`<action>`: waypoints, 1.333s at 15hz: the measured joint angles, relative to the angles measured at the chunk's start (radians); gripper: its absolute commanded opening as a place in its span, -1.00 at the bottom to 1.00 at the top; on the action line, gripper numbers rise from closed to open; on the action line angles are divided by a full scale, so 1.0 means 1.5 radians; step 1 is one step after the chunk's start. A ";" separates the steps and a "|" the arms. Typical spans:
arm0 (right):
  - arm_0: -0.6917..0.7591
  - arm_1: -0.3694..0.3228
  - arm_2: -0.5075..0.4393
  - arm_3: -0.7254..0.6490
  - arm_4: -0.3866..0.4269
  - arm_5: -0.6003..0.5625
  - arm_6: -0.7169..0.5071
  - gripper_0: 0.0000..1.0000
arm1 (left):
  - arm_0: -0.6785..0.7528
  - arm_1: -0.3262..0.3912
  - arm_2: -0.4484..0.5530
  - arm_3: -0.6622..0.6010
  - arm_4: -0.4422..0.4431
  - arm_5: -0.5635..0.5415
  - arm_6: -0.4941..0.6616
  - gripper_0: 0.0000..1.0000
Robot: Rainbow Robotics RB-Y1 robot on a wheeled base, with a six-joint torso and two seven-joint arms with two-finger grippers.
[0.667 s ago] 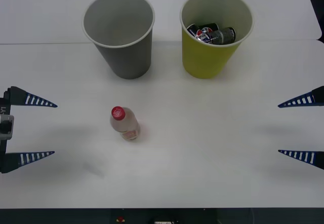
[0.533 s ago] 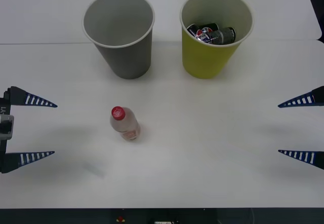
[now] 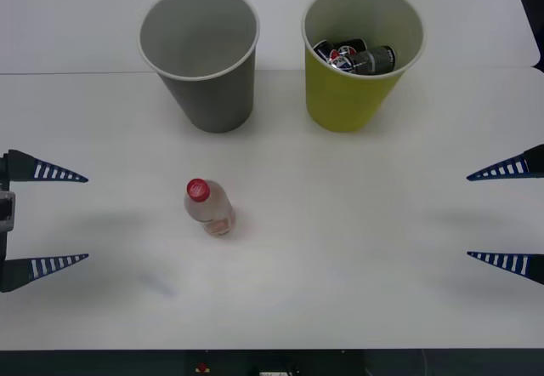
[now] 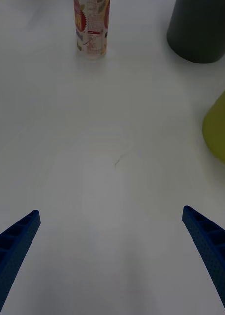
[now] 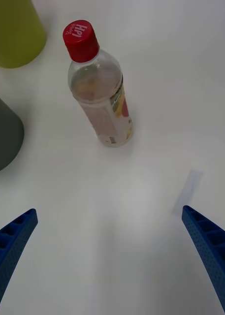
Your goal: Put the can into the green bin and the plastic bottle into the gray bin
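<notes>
A white worktop (image 3: 357, 248) seen from above. The gray bin (image 3: 201, 61) stands upright in the upper left of center, and the green bin (image 3: 361, 57) stands upright just to its right, apart from it. This front view looks down into both: the gray bin's inside is bare, and dark cans (image 3: 355, 57) lie in the green one. The plastic bottle (image 3: 208, 207) stands upright in the lower left of center, below the gray bin and well apart from it, with its red cap (image 3: 197, 190) on.

The left claw (image 3: 51, 219) sits at the left edge, fingers spread wide, gripping nothing. The right claw (image 3: 503, 214) sits at the right edge, also spread wide and gripping nothing.

The left wrist view shows the bottle (image 5: 102, 101) close up, with white lettering on the cap and a red-and-yellow label, which the front view leaves too small to read. The right wrist view shows the bottle's lower half (image 4: 91, 27) at the upper left, its cap cut off, and a faint dark scratch (image 4: 121, 160) on the worktop.

A seam (image 3: 102, 73) runs across the worktop behind the bins.
</notes>
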 measured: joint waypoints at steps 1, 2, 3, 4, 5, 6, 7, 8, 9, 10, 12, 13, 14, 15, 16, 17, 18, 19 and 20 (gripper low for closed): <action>0.000 0.000 0.000 0.000 0.000 0.000 0.000 1.00 | 0.000 0.000 -0.007 0.016 0.015 0.001 -0.002 1.00; 0.000 0.000 0.000 0.000 0.000 0.000 0.000 1.00 | -0.001 0.000 -0.018 0.032 0.034 0.002 -0.006 1.00; 0.000 0.000 0.000 0.000 0.000 0.000 0.000 1.00 | -0.004 0.000 -0.033 0.047 0.054 0.006 -0.011 1.00; 0.000 0.000 0.000 0.000 0.000 0.000 0.000 1.00 | -0.008 0.000 -0.050 0.059 0.073 0.012 -0.016 1.00; 0.000 0.000 0.000 0.000 0.000 0.000 0.000 1.00 | -0.013 0.000 -0.073 0.074 0.100 0.022 -0.026 1.00; 0.000 0.000 0.000 0.000 0.000 0.000 0.000 1.00 | -0.017 0.000 -0.096 0.088 0.132 0.036 -0.047 1.00; 0.000 0.000 0.000 0.000 0.000 0.000 0.000 1.00 | -0.019 0.000 -0.115 0.102 0.161 0.050 -0.076 1.00; 0.000 0.000 0.000 0.000 0.000 0.000 0.000 1.00 | -0.024 0.000 -0.135 0.116 0.188 0.065 -0.105 1.00; 0.000 0.000 0.000 0.000 0.000 0.000 0.000 1.00 | -0.029 0.000 -0.154 0.130 0.211 0.078 -0.131 1.00; 0.000 0.000 0.000 0.000 0.000 0.000 0.000 1.00 | -0.036 -0.002 -0.173 0.145 0.235 0.087 -0.153 1.00; 0.000 0.000 0.000 0.000 0.000 0.000 0.000 1.00 | -0.053 -0.013 -0.205 0.177 0.283 0.096 -0.200 1.00; 0.000 0.000 0.000 0.000 0.000 0.000 0.000 1.00 | -0.062 -0.021 -0.217 0.193 0.301 0.097 -0.219 1.00; 0.000 0.000 0.000 0.000 0.000 0.000 0.000 1.00 | -0.073 -0.032 -0.231 0.211 0.319 0.097 -0.236 1.00; 0.000 0.000 0.000 0.000 0.000 0.000 0.000 1.00 | -0.084 -0.043 -0.245 0.228 0.334 0.097 -0.246 1.00; 0.000 0.000 0.000 0.000 0.000 0.000 0.000 1.00 | -0.096 -0.052 -0.260 0.243 0.349 0.097 -0.250 1.00; 0.000 0.000 0.000 0.000 0.000 0.000 0.000 1.00 | -0.108 -0.062 -0.275 0.257 0.366 0.097 -0.254 1.00; 0.000 0.000 0.000 0.000 0.000 0.000 0.000 1.00 | -0.121 -0.070 -0.292 0.271 0.384 0.097 -0.259 1.00; 0.000 0.000 0.000 0.000 0.000 0.000 0.000 1.00 | -0.137 -0.080 -0.315 0.287 0.404 0.097 -0.265 1.00; 0.000 0.000 0.000 0.000 0.000 0.000 0.000 1.00 | -0.153 -0.090 -0.335 0.303 0.421 0.097 -0.271 1.00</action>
